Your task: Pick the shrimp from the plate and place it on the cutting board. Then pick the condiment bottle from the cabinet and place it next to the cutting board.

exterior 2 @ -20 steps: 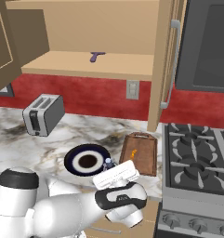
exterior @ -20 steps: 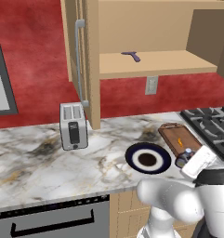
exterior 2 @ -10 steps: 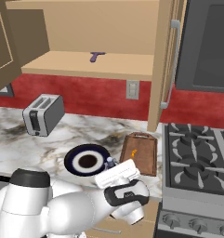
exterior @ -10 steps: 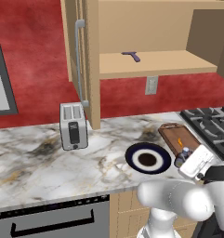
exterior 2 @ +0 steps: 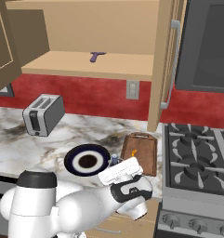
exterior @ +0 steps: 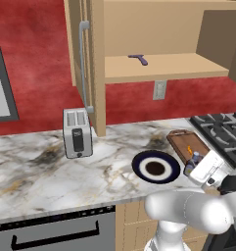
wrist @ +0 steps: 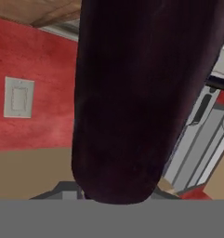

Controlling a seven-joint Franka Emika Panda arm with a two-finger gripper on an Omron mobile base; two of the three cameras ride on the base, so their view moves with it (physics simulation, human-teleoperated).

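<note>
Bottle (wrist: 141,93) stands right between my fingers (exterior: 197,163), beside the board (exterior 2: 140,153), base on the bench (exterior: 41,171). I judge it light, rigid and slick; hold it mid-body. Whether the fingers are clamped on it or parting, I cannot tell.

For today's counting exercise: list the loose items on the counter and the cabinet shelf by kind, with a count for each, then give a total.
Toaster: 1
Plate: 1
Cutting board: 1
Shrimp: 1
Condiment bottle: 1
Purple utensil: 1
Total: 6
</note>
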